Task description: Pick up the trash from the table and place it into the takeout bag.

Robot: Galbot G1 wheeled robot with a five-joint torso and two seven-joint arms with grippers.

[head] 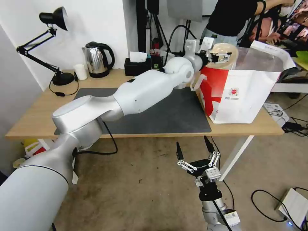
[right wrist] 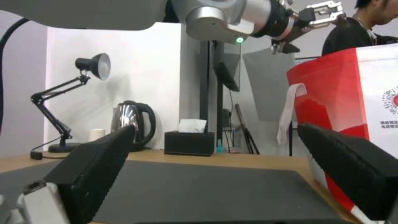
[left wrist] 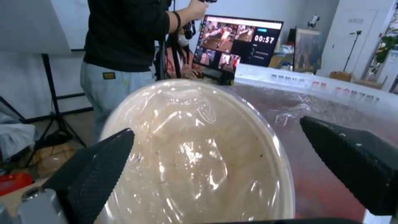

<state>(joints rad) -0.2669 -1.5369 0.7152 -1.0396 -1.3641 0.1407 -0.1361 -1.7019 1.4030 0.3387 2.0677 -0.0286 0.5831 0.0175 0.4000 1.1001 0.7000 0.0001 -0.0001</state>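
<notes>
Tan lidded bowl (left wrist: 195,155) sits between my left gripper's (head: 221,57) black fingers (left wrist: 97,168), which stand wide on either side of it. From the left wrist view I cannot tell whether the pads touch its rim. Its clear lid is glossy and wrinkled with reflections. In the head view the bowl (head: 224,51) rests at the far left corner of the takeout bag (head: 243,96), in the bag's open mouth, with the silvery lining (head: 260,59) showing behind it.

The bag stands on the right end of the table (head: 35,118), just right of the dark grey mat (head: 173,115). Its left side panel is red, and its white front carries a small round red logo (head: 234,92) with lines of tiny print below that I cannot read. A white loop handle (head: 196,82) hangs at its left corner.

My right gripper (head: 195,150) is in front of the table's near edge, over the floor, its fingers spread apart and holding nothing. A word is printed on its body, too small to read.

Along the far edge stand a black desk lamp (head: 54,19), a small white cup (head: 80,72), a steel kettle (head: 98,59) and a black tissue box (head: 137,65).
</notes>
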